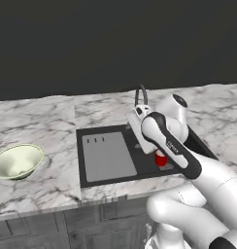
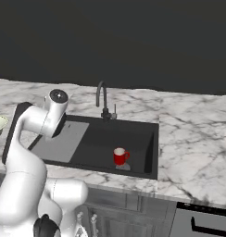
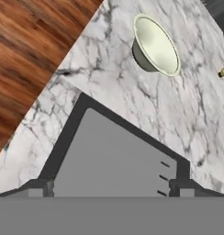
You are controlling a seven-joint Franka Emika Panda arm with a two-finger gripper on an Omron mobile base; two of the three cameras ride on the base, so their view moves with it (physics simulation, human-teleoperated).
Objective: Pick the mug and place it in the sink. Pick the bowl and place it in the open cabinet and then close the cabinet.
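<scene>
The marble counter (image 1: 42,116) runs wide from side to side under a dark wall, with dark cupboard fronts below its front edge. Set into it is the black sink (image 2: 138,139), its grey ribbed drainboard panel (image 1: 107,156) taking up the left part and a dark curved faucet (image 2: 102,99) standing at the back rim. The white arm (image 1: 169,141) bends over the basin from the front, its hand reaching down toward the drainboard side. Out on the counter to the left of the sink, well apart from it, sits the bowl (image 1: 17,161), pale cream-green with a lighter rim, upright and open to the ceiling; from the hand's own camera it shows tilted near the top, beyond the drainboard. The small red mug (image 2: 120,156) stands upright on the floor of the basin, toward the front right, handle to the right, nothing touching it. The tool (image 3: 111,187) shows just two dark fingertips (image 3: 40,187) set far apart over the drainboard, spread wide and holding nothing.
</scene>
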